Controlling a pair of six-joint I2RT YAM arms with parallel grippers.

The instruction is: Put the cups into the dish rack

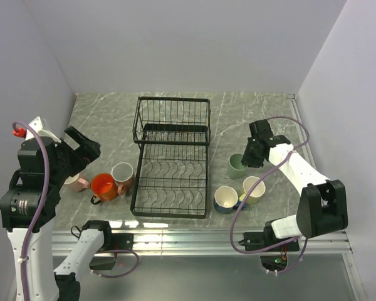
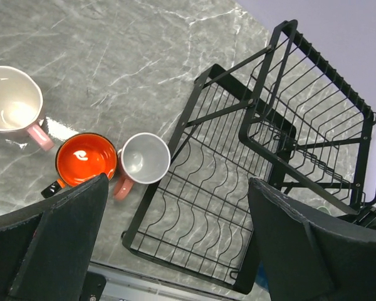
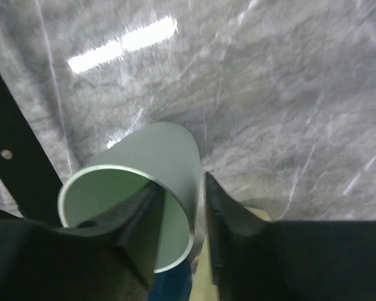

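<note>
Seemingly tight on green mug (image 3: 166, 147), right jaws; left jaws wide, empty; marble table (image 1: 250, 119).

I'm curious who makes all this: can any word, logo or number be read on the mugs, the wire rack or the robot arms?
No text can be read in any view.
The orange ceramic mug, the pale green ceramic mug and the black wire dish rack are plain.
The small white tab atop the left arm is too small to tell whether it bears print.
</note>
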